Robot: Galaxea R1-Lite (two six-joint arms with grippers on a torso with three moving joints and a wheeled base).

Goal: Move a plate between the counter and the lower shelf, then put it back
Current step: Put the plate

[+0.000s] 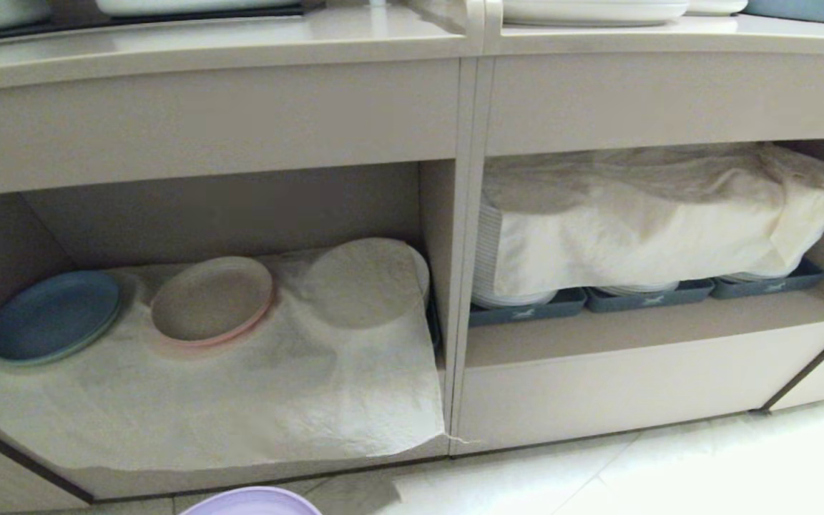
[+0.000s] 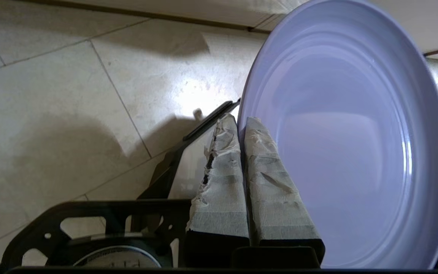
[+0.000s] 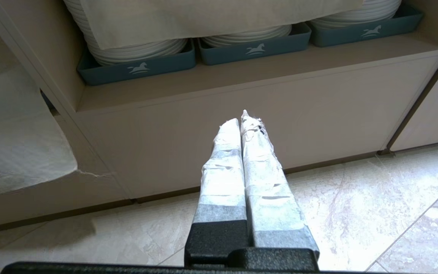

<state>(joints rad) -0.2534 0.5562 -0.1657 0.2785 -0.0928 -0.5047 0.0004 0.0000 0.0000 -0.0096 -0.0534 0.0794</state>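
My left gripper [image 2: 240, 121] is shut on the rim of the lavender plate [image 2: 348, 137], one taped finger on each side of the edge, and holds it over the tiled floor. In the head view only the plate's far rim [image 1: 251, 501] peeks in at the bottom, below and in front of the lower shelf [image 1: 240, 400], whose cream cloth hangs over its front edge. The counter [image 1: 204, 50] runs along the top. My right gripper [image 3: 242, 118] is shut on nothing, low above the floor, pointing at the cabinet base under the tray cubby.
A blue plate [image 1: 54, 315], a beige-pink plate [image 1: 212, 299] and a cloth-covered stack [image 1: 365, 282] sit on the lower shelf. Right of the divider [image 1: 466, 286], grey-blue trays [image 1: 526, 311] hold white plates under a cloth. White plates [image 1: 591, 11] stand on the counter.
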